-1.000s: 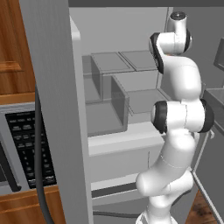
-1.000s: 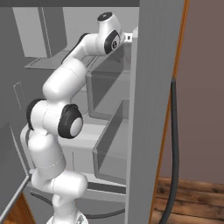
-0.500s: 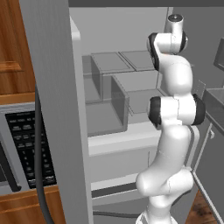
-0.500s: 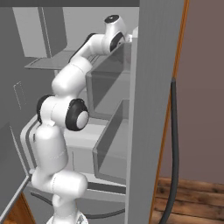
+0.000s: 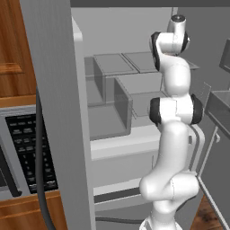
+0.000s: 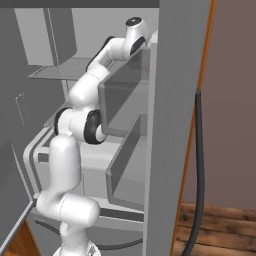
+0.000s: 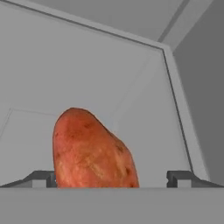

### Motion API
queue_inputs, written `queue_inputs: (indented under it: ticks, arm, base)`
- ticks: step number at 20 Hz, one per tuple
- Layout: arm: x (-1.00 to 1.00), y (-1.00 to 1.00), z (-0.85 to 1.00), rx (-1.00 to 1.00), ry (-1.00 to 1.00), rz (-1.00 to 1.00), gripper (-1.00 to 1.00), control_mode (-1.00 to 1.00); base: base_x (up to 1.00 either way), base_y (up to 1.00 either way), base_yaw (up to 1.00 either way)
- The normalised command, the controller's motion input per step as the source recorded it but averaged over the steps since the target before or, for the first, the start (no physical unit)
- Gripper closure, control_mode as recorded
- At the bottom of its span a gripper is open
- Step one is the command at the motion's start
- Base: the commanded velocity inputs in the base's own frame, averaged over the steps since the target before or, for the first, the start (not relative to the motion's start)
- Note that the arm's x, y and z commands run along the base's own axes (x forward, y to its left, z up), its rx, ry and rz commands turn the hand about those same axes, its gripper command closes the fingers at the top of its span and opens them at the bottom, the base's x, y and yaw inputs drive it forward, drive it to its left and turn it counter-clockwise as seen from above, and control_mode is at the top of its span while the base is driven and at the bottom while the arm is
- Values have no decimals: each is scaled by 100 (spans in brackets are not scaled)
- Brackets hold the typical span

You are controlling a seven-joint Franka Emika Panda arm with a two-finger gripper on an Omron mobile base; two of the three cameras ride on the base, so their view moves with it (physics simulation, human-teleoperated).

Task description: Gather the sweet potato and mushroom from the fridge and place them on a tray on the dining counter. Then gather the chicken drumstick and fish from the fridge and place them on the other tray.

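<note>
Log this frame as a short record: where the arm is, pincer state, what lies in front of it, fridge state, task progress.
arm: reaching up into the open fridge
pincer: open, finger tips spread wide
target: sweet potato, between the finger tips in the hand view, leaning against the left one, clear gap to the right one
grip: not closed on it
fridge interior: grey bins on shelves
beside fridge: microwave in wood cabinet
progress: sweet potato not yet taken out
</note>
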Motion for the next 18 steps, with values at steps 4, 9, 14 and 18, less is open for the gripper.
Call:
queue_inputs:
  ticks: [4, 9, 14, 18]
  arm:
    - [6, 1, -33, 0, 10, 4, -100, -100]
    - [0, 6, -59, -1, 13, 6, 100, -100]
    - [-25, 6, -50, 0, 5, 5, 100, -100]
    - [-97, 6, -22, 0, -11, -3, 100, -100]
  base:
    - [0, 0, 0]
    - [0, 0, 0]
    - [0, 0, 0]
    - [0, 0, 0]
